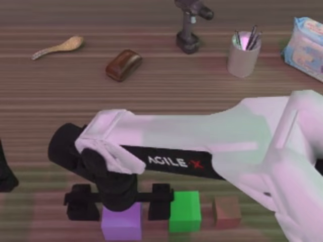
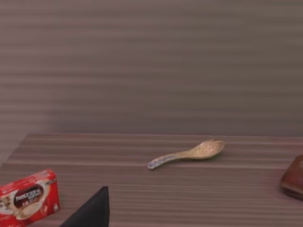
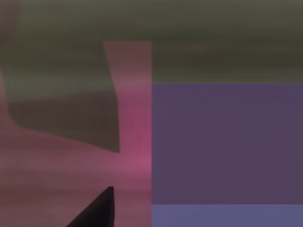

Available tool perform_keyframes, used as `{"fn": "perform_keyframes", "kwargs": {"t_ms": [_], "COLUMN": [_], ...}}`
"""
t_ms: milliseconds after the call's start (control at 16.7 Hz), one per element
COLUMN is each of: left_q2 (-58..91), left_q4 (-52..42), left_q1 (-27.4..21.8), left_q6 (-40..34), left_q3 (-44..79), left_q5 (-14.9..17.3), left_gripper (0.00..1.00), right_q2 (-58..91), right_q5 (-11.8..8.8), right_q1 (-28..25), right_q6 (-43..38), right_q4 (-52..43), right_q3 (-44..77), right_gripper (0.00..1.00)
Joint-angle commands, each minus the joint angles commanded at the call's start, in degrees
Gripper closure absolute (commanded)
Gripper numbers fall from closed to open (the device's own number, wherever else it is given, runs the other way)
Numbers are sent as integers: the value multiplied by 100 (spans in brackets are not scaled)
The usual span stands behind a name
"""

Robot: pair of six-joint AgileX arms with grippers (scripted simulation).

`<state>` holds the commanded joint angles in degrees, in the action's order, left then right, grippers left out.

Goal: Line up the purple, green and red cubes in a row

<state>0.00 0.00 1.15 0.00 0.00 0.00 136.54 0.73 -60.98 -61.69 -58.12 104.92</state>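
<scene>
At the worktop's (image 1: 202,91) near edge the right hand (image 1: 120,201) hangs released, fingers straddling the purple cube (image 1: 121,224). Beside it sit the green cube (image 1: 184,212) and red cube (image 1: 226,212), seemingly aligned. Lifting off crooked, its finger could nudge the green cube; the left hand, parked far left, I cannot tell.

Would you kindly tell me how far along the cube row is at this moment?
Nearly finished. The purple cube, green cube and red cube already sit side by side along the table's near edge. The right claw is open, straddling the purple cube. Only pulling away is left. The left arm is parked at the left edge.
</scene>
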Motion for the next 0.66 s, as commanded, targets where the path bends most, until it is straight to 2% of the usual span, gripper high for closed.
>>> {"fn": "perform_keyframes", "kwargs": {"t_ms": [180, 480, 660], "left_q2": [0, 0, 0], "left_q4": [0, 0, 0], "left_q1": [0, 0, 0], "left_q6": [0, 0, 0], "left_q3": [0, 0, 0], "left_q5": [0, 0, 0], "left_gripper": [0, 0, 0], "right_q2": [-19, -267, -364], "right_q5": [0, -4, -4], "right_q1": [-7, -43, -48], "right_q6": [1, -7, 4], "right_q4": [-101, -1116, -1348], "right_q3": [91, 792, 987], "right_gripper": [0, 0, 0]}}
